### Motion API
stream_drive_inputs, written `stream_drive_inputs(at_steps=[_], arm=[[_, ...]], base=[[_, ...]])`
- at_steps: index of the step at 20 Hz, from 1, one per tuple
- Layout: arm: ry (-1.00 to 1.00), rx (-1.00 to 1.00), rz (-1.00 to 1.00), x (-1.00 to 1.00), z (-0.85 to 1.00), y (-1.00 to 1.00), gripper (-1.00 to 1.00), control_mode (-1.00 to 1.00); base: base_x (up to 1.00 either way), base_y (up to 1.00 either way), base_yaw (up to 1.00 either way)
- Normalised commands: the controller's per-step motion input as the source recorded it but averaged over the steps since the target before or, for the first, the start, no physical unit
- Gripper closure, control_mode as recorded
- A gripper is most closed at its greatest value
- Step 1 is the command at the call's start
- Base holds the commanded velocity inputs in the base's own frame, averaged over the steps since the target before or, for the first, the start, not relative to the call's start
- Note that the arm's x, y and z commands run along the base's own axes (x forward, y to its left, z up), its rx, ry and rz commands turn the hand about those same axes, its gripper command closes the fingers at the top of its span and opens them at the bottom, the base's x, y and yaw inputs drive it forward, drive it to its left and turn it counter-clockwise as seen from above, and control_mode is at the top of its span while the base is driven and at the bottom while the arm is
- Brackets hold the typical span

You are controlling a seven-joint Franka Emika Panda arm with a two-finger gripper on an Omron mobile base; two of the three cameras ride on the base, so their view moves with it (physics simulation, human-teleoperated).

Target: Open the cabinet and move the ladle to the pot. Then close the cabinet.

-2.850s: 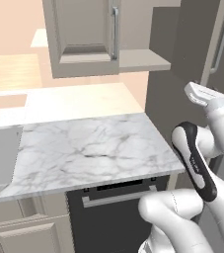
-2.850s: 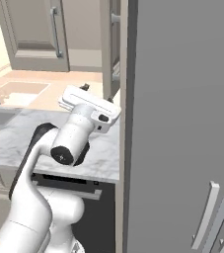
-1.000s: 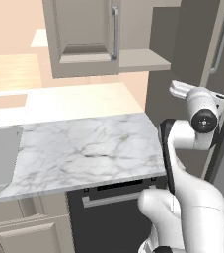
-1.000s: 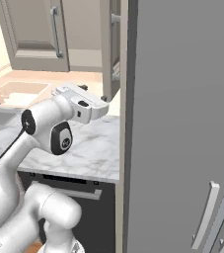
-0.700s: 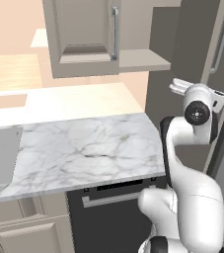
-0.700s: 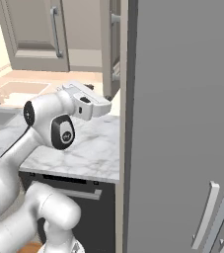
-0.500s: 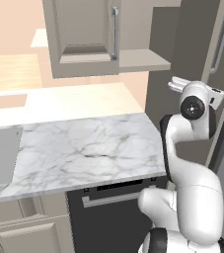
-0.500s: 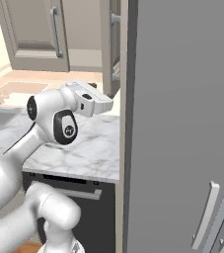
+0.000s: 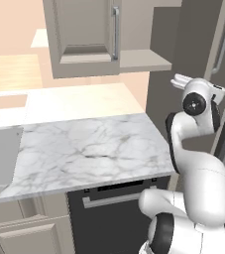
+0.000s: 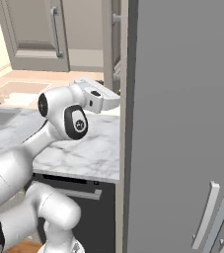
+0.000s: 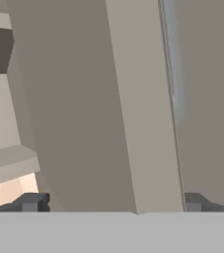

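White-and-grey marbled worktop (image 9: 84,154) runs across the middle of a simulated kitchen, with a dark oven front (image 9: 116,208) set beneath its right end and the corner of a grey sink (image 9: 0,154) at the left. Above it hangs the cabinet (image 9: 84,34), beige-grey with recessed panels. Its door is closed, and a vertical silver bar handle (image 9: 115,32) runs down the door's right edge. In the right base view the same closed door and handle sit at the upper left.

A white robot arm rises from the lower right of the left base view. Its hand is raised high and turned away from the worktop, toward a tall dark grey unit (image 9: 198,64) on the right. The fingers (image 11: 34,201) stand wide apart and hold nothing. In the hand view, their two dark tips sit at either side of the bottom edge, facing flat grey and beige panels at close range, with a pale vertical bar (image 11: 171,59) near the top right.

Judging from this, the task has barely begun. The cabinet is shut, so opening it comes first, and the hand is not yet at its handle. The ladle, presumably inside, cannot be seen. The pot is not visible on this stretch of worktop, so where it stands cannot be told. Moving the ladle and closing the cabinet are both left to do.
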Motion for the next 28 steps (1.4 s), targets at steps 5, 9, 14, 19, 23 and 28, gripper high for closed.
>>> stream_drive_inputs(at_steps=[5, 9, 14, 19, 23, 28], arm=[[0.00, -0.01, 0.01, 0.23, -0.11, -0.13, -1.00, -1.00], [0.00, 0.00, 0.08, 0.20, -0.08, 0.00, -1.00, -1.00], [0.02, 0.00, 0.18, 0.25, -0.03, 0.30, -1.00, -1.00], [0.02, 0.00, 0.19, 0.08, 0.00, 0.67, -1.00, -1.00], [0.05, -0.01, 0.18, 0.00, 0.00, 0.86, -1.00, -1.00], [0.05, 0.00, 0.20, 0.14, 0.00, 0.63, -1.00, -1.00]], base=[[0.00, 0.00, 0.00], [0.00, 0.00, 0.00], [0.00, 0.00, 0.00], [0.00, 0.00, 0.00], [0.00, 0.00, 0.00], [0.00, 0.00, 0.00]])
